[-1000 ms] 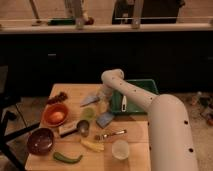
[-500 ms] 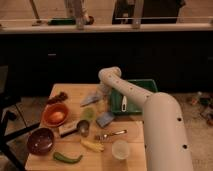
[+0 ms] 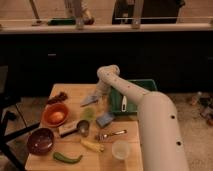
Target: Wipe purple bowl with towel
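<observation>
The purple bowl [image 3: 40,141] is dark and empty and sits at the table's front left corner. A grey towel [image 3: 89,100] lies crumpled on the wood near the table's middle back. My gripper [image 3: 99,93] hangs down from the bent white arm, right at the towel's right end and touching it. It is far from the bowl, which lies to the front left of it.
An orange bowl [image 3: 55,115], a metal cup [image 3: 82,127], a blue sponge [image 3: 105,119], a fork [image 3: 113,134], a white cup [image 3: 121,149], a yellow corn cob [image 3: 92,145] and a green pepper [image 3: 67,158] crowd the table. A green tray [image 3: 137,87] stands at the right.
The arm's elbow has shifted a little to the left. The gripper stays at the towel, which has barely moved.
</observation>
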`<move>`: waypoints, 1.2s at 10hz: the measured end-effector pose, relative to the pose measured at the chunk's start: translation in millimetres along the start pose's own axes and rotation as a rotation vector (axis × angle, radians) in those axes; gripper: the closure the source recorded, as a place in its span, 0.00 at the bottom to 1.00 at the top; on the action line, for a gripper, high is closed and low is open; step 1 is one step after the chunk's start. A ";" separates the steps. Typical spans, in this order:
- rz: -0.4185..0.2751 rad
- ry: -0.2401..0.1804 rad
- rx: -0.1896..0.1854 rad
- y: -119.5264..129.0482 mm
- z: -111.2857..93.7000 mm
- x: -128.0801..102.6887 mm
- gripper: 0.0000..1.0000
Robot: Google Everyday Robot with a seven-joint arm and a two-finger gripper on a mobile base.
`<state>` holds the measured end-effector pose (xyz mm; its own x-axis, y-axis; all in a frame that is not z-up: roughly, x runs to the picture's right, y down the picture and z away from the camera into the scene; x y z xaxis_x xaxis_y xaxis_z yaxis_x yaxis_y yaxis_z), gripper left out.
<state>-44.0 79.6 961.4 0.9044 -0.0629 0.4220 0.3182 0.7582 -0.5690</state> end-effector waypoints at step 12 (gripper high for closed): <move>0.028 -0.012 0.003 -19.9 7.3 -2.0 0.20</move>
<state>-54.2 69.4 977.1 0.9094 -0.0338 0.4146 0.2920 0.7617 -0.5784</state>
